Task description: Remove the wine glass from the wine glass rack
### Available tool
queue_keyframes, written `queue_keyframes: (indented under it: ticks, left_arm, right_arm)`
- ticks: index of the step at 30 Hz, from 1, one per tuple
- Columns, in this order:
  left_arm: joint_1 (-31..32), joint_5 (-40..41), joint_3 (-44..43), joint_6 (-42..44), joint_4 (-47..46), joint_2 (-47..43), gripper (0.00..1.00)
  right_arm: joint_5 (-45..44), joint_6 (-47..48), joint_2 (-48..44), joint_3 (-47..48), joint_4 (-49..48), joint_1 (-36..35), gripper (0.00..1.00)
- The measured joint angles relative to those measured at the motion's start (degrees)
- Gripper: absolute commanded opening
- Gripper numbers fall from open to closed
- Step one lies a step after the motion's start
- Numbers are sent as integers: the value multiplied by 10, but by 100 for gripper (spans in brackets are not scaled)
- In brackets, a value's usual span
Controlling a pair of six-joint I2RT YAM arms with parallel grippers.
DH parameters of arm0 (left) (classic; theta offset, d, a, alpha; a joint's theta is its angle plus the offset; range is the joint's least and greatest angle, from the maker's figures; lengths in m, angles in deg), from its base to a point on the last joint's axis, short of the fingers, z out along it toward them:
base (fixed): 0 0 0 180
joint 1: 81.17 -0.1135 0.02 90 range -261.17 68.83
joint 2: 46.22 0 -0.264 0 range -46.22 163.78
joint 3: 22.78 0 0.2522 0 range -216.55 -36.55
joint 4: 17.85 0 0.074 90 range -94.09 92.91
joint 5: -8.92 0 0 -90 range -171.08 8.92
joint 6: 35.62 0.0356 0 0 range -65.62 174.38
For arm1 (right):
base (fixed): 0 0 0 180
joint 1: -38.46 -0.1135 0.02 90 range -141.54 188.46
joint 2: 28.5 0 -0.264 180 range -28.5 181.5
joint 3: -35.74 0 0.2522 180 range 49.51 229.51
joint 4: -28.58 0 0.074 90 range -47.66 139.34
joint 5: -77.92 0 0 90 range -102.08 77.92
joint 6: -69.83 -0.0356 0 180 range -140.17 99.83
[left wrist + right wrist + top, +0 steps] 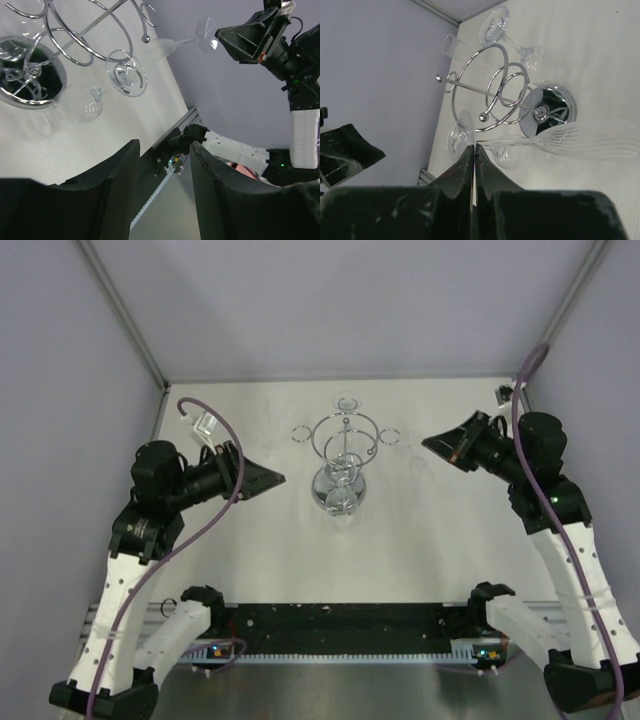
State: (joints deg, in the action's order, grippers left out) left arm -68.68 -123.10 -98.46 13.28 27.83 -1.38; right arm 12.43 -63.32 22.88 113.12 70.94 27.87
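Two grippers flank the rack [341,455], the left gripper [165,150] half open and empty, the right gripper [473,147] closed at the foot of a ribbed wine glass [580,142] upside down by the rack's edge; this looks like just after the lift-off step, the glass clear of its ring.

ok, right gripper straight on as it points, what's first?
Likely the foot of the ribbed wine glass, right at the tips of the shut right gripper. The wine glass rack sits beyond.
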Motion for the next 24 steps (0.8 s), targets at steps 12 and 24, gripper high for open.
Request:
queue_keyframes:
  ticks: [12,24]
  left_arm:
    - [0,-41,43,-158,-116,-17,52]
    - [0,-51,111,-349,-265,-40,56]
  right_arm:
    - [71,11,-19,110,24,0,0]
    - [128,10,12,220,29,-48,0]
